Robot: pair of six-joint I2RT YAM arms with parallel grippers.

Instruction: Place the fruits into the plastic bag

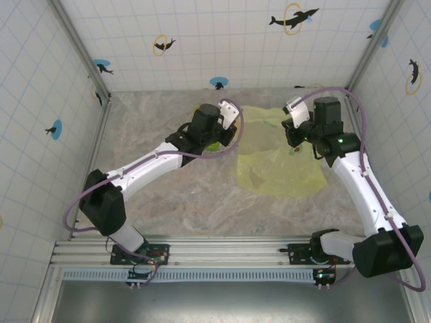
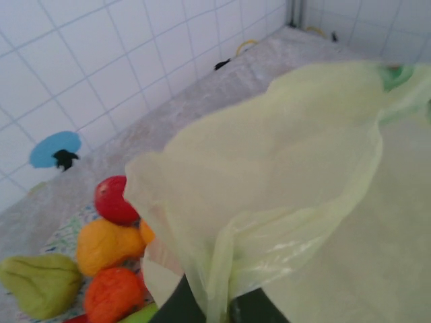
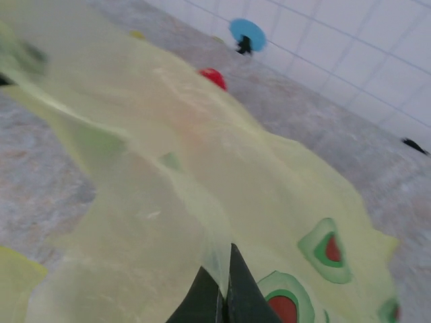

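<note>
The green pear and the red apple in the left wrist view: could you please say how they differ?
The green pear is dull yellow-green; the red apple is red. The pear is elongated, lying on its side; the apple is round. The pear lies nearer the camera; the apple farther back, beside the plastic bag. Both lie outside the bag.

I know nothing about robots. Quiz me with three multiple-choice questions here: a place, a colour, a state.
1. In the left wrist view, the fruits lie: A) inside the plastic bag B) left of it C) on an arm.
2. The plastic bag is: A) blue B) black C) yellow-green.
3. The left gripper and right gripper are: A) both shut on the bag B) both open C) holding apples.
Answers: B, they pile beside it; C, translucent yellow-green film; A, each wrist view shows film pinched in its jaws.
</note>
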